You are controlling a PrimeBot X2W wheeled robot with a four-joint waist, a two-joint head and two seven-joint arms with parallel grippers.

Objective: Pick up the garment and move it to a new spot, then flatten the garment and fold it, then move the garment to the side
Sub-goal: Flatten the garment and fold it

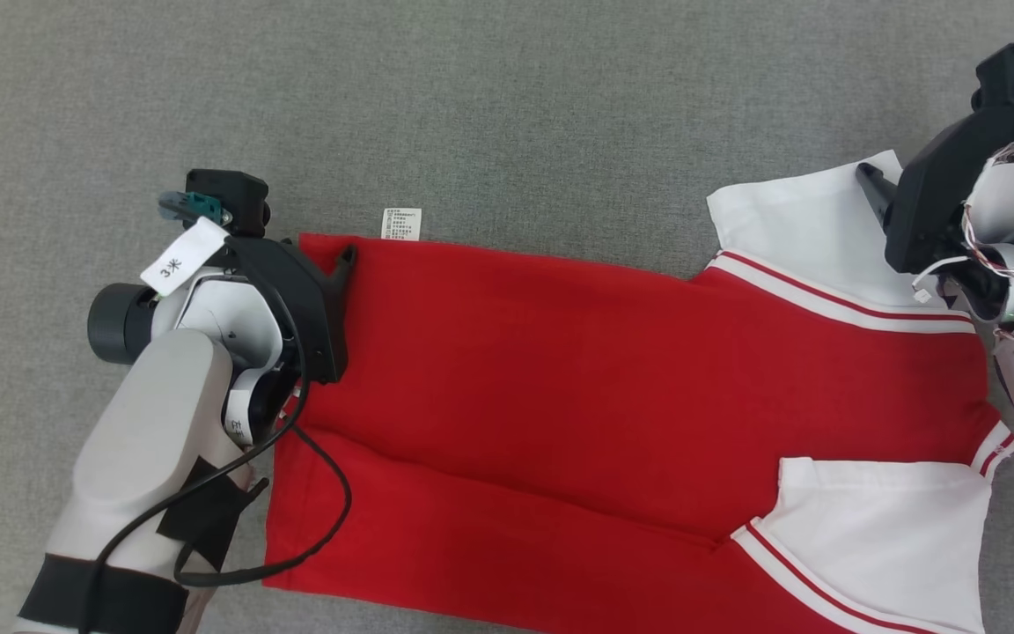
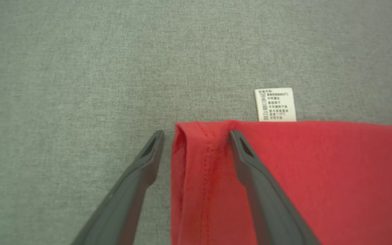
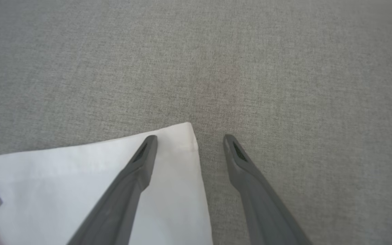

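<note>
Lying on grey woven surface, red white-sleeved shirt runs left-right, hem leftward, near edge cropped; left gripper and right gripper gape astride far corners.

The garment lies spread on the table surface, hem at the left, sleeves at the right. The far sleeve extends toward the far side. The near sleeve lies over the body at the near right. A care label projects from the far edge, near the left corner. The left gripper straddles the far left corner. The right gripper straddles the far sleeve's far right corner.
</note>
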